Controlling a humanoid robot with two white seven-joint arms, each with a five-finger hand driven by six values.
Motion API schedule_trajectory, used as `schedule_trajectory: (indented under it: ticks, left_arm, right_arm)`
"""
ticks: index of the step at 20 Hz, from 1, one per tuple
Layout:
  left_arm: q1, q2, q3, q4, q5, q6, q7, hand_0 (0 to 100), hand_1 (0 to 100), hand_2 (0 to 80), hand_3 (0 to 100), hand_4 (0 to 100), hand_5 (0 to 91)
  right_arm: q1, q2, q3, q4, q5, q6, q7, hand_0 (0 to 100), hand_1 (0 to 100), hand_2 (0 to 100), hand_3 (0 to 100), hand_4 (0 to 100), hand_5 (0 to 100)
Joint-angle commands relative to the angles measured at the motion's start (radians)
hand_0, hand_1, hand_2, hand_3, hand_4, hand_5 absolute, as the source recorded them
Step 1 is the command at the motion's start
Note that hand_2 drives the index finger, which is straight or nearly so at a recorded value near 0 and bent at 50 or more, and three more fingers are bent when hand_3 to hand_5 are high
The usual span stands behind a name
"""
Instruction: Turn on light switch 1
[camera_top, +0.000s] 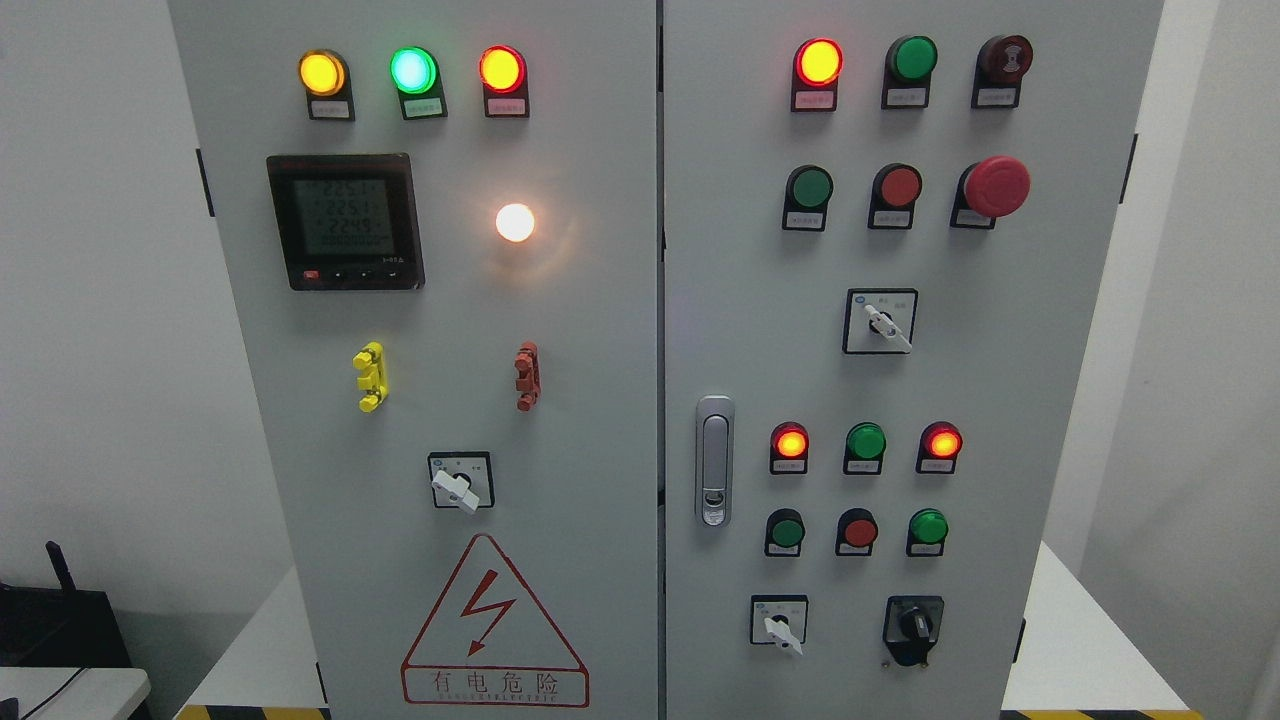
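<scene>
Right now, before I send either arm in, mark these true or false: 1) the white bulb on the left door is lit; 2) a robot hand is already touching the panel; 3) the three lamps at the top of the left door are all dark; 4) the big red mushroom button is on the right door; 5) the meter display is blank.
1) True: the white bulb glows on the left door.
2) False: no robot hand shows in the head view.
3) False: the yellow lamp, green lamp and red lamp are all lit.
4) True: the mushroom button sits on the right door.
5) False: the meter shows digits.
</scene>
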Motion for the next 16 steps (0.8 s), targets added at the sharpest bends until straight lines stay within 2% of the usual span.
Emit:
schedule_trajectory:
  ticks: [1,16]
  left_arm:
    - [-0.018,-0.034,-0.115,0.096,0.002,0.001,0.003,38,6,0.0,0,0,0.0]
    - [-0.018,-0.051,-0.118,0.094,0.007,-0.001,0.003,39,5,0.0,0,0,0.0]
  right_arm:
    - [0.000,0.000,0.020,0.000,-0.026,0.000,0.001,12,39,0,0,0,0]
    - [0.000,0.000,0.020,0.000,-0.026,0.000,0.001,12,39,0,0,0,0]
